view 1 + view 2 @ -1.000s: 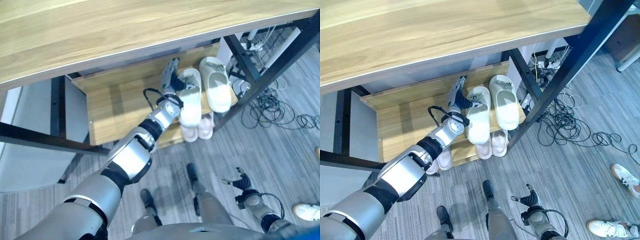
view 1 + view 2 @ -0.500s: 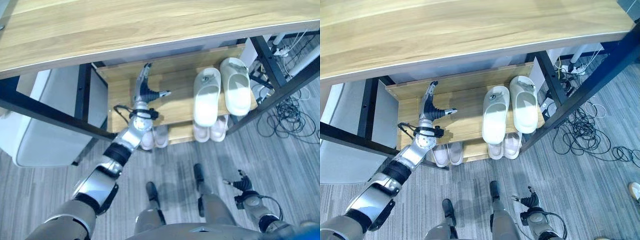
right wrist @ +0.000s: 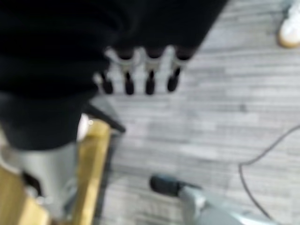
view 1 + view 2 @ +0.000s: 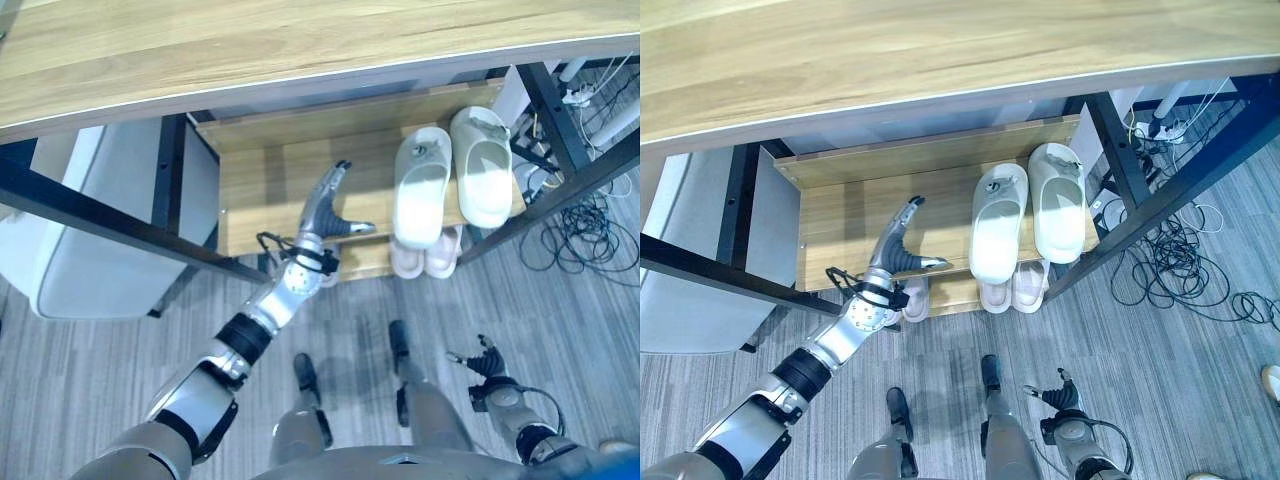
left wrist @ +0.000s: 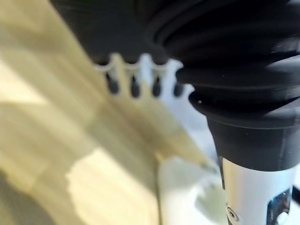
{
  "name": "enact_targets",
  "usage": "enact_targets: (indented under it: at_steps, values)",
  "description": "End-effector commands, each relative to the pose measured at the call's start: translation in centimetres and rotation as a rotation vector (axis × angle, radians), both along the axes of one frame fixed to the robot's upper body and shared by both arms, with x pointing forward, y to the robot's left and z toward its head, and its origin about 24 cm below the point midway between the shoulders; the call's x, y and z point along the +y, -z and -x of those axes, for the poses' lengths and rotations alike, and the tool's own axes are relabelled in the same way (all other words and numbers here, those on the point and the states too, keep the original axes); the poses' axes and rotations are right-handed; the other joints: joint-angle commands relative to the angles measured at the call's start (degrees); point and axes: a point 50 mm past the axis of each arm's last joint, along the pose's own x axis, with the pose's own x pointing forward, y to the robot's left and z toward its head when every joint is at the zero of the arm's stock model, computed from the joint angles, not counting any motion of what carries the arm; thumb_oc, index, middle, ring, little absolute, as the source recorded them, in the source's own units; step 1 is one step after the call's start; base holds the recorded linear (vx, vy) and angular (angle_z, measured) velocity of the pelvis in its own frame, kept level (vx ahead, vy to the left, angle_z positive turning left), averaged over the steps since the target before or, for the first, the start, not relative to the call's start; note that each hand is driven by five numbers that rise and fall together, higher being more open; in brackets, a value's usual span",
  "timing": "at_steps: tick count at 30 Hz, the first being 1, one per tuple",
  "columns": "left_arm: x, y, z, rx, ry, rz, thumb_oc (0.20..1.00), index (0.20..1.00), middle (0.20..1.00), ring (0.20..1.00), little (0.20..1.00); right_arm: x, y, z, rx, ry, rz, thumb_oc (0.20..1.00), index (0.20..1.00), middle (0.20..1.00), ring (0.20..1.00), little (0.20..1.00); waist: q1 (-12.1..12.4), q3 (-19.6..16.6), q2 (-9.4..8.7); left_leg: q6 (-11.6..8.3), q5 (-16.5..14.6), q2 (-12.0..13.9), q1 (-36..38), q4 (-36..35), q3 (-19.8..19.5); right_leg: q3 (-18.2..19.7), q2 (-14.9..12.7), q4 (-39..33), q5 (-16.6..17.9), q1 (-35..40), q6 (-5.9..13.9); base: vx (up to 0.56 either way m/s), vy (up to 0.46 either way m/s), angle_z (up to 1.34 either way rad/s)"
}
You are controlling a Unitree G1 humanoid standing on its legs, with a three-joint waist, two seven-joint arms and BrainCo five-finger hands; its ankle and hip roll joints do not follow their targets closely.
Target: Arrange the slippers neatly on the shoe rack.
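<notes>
Slippers (image 4: 421,186): white pair side by side on upper shelf of shoe rack (image 4: 270,190), right end, near slipper sticking out past front edge. L hand (image 4: 325,212) empty, fingers straight, beside pair. R hand (image 4: 484,362) relaxed, low over floor. Placement step prob done; next: nudge near slipper back flush w/ its mate.

The left arm reaches forward and up from the lower left, its silver-grey forearm angled toward the far right. The left hand (image 4: 325,215) is raised with fingers (image 4: 902,222) straight and together, pointing away, and the thumb (image 4: 357,230) spread out to the right; it holds nothing. The right hand (image 4: 484,362) hangs low at the near right, fingers relaxed and empty.
</notes>
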Motion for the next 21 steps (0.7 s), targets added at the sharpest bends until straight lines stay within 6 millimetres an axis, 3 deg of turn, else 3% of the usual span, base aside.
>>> enact_targets:
  at_steps: [1, 8, 21]
  values:
    - [-0.7, -2.1, -0.7, -0.115, 0.035, -0.047, 1.0, 1.0, 1.0, 1.0, 1.0, 0.1, -1.0, -1.9, -0.06, -0.009, 0.011, 1.0, 1.0, 1.0, 1.0, 1.0, 0.93, 1.91, 2.08, -1.0, 4.5, 2.26, -5.94, 0.61, -5.51, -3.24, -0.33, 7.47, -10.75, -2.36, 0.89, -0.01, -0.016, -0.03]
    - [-1.2, -1.6, -1.8, -0.139, -0.027, -0.197, 1.0, 1.0, 1.0, 1.0, 1.0, -0.2, -1.5, -2.7, -0.076, -0.029, 0.037, 1.0, 1.0, 1.0, 1.0, 1.0, 0.61, 2.39, 1.77, -1.16, 4.83, 2.61, -6.01, 0.67, -5.82, -3.35, -0.11, 7.87, -11.12, -2.45, 0.7, -0.01, -0.021, -0.02]
    - [-2.1, -0.9, -2.3, -0.117, -0.062, -0.224, 1.0, 1.0, 1.0, 1.0, 1.0, 0.0, -1.6, -2.9, -0.085, -0.023, 0.046, 1.0, 1.0, 1.0, 1.0, 1.0, 0.22, 3.42, 0.94, -1.31, 5.43, 3.23, -6.96, 0.95, -6.32, -3.62, 0.36, 8.44, -11.22, -3.54, 0.42, 0.0, -0.014, 0.0]
